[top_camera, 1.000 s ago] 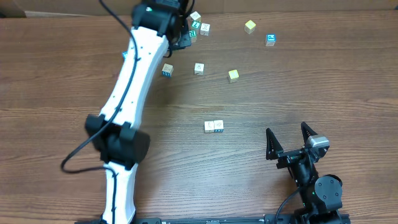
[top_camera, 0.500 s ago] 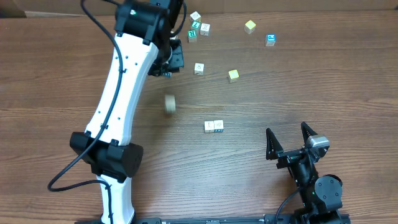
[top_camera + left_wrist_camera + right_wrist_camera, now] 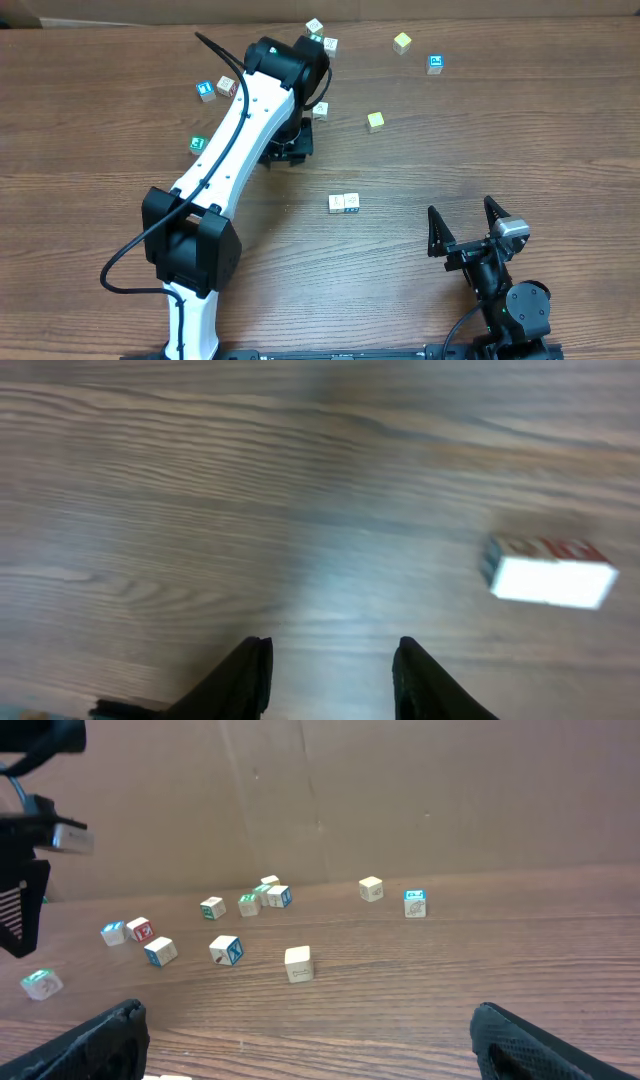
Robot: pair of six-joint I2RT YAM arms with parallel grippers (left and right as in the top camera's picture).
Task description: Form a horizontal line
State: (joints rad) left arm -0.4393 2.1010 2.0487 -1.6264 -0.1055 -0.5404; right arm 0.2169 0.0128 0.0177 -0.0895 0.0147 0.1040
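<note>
a: l side, status?
b: left arm (image 3: 235, 140) stretched diagonally over worktop (image 3: 520, 130). left fingers (image 3: 248, 678) parted, nothing betw. them, bare wood below. released, empty.
a: r side?
b: right fingers (image 3: 437, 232) spread wide, empty, at front-right of worktop, well apart from every cube. r wrist view agrees: one finger in each lower corner, open gap betw.
a: task item, where?
b: row (image 3: 344, 203) = two cubes touching side by side, level left to right, mid-worktop. sits betw. the two arms. left fingers are up and left of it, near but not touching.
a: singles?
b: scattered across the far half. yellowish cube (image 3: 375, 121) is closest to the row, still apart. blue cube (image 3: 435, 64) far right. green cube (image 3: 197, 145) left of the arm. white cube (image 3: 320, 110) partly hidden by the arm. none touch the row.
a: anything else in l wrist view?
b: pale block (image 3: 548, 570) at right, reddish print on its upper face. blurred, cannot tell which cubes.
</note>
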